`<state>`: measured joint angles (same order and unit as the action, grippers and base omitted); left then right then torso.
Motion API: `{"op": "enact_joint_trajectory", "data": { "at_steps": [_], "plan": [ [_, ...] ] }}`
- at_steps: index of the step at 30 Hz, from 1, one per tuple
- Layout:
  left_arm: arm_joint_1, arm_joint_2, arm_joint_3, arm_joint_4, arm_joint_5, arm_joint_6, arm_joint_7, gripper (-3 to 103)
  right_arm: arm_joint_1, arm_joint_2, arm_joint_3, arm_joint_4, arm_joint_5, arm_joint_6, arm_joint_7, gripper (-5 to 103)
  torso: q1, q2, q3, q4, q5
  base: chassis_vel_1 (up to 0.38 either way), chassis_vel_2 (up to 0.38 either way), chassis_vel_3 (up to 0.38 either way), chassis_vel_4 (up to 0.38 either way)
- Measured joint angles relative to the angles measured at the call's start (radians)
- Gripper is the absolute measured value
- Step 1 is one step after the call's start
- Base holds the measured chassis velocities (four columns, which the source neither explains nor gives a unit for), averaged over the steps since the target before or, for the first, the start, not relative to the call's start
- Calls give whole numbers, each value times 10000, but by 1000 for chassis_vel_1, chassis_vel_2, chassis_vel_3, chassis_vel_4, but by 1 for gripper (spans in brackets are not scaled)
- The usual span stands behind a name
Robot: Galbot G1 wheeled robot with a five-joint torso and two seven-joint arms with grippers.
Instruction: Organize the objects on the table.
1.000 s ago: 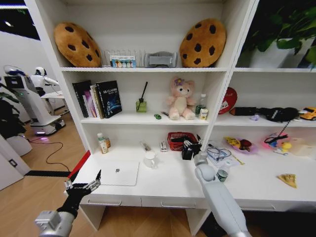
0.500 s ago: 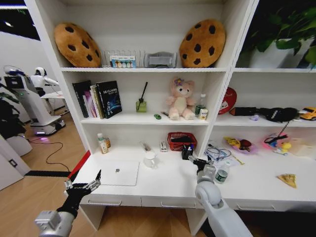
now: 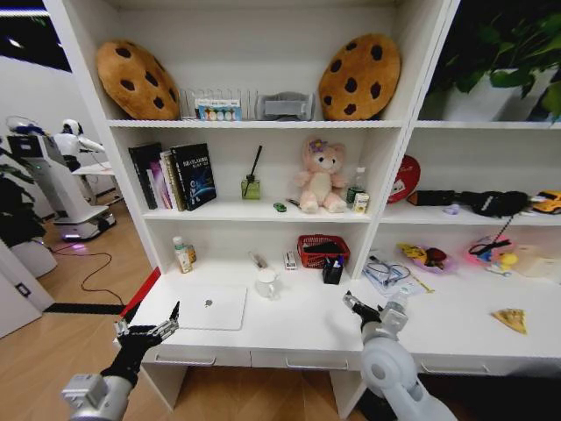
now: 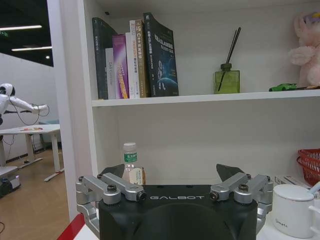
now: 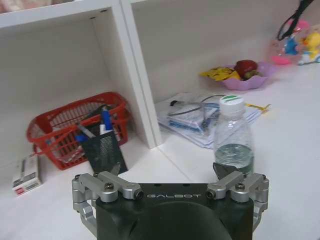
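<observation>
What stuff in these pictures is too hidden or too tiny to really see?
- Red basket, right wrist view: the black pen holder stands in front, hiding what lies inside.
- White cup, left wrist view: cut off by the picture's edge.
- Clear bottle, right wrist view: its base sits behind the right hand.
- Tiny green item, head view: too small to tell what it is.

Left gripper (image 3: 147, 331) hovers at seven o'clock, jaws spread wide; right gripper (image 3: 375, 309) is raised at five o'clock, its jaws likewise parted.
</observation>
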<state>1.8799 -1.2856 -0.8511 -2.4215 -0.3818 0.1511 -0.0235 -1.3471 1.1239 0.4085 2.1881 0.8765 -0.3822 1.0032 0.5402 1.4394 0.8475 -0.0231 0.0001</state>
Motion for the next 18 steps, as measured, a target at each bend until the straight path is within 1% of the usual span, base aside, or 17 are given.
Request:
{"op": "enact_joint_trajectory", "data": {
  "at_steps": [2,6,7,8,9,11,12,13,15,18],
  "plan": [
    [0,0,0,0,0,0,0,100,-76,-140,162,-20,118,0,190,100,0,0,0,0,-1,0,0,0,0],
    [0,0,0,0,0,0,1,100,-95,-175,194,-35,151,-2,219,100,0,0,0,0,-1,0,0,0,0],
    [0,0,0,0,0,0,0,100,-177,-262,454,-267,196,-4,228,100,0,-1,0,0,0,0,0,0,0],
    [0,0,0,0,0,0,0,100,-176,-251,598,-499,9,10,58,100,0,0,0,0,-1,0,0,0,0],
    [0,0,0,0,0,0,0,100,-176,-251,598,-499,9,10,58,100,0,0,0,0,-1,0,0,0,0],
    [0,0,0,0,0,0,0,100,96,-120,926,-1505,-1152,306,-660,100,0,-2,1,-1,1,0,0,0,0],
    [0,0,0,0,0,0,0,100,96,-120,926,-1505,-1152,306,-660,100,0,-2,1,-1,1,0,0,0,0],
    [0,0,0,0,0,0,1,100,378,-127,1031,-1865,-1382,358,-800,100,1,-2,1,1,-1,0,0,0,0],
    [0,0,0,0,0,0,0,100,931,-199,1087,-2460,-1352,366,-848,100,1,-2,2,0,-1,0,0,0,0],
    [0,0,0,0,0,0,0,100,1355,-212,1077,-2940,-1323,375,-889,100,1,-2,2,1,0,0,0,0,0]
  ]
}}
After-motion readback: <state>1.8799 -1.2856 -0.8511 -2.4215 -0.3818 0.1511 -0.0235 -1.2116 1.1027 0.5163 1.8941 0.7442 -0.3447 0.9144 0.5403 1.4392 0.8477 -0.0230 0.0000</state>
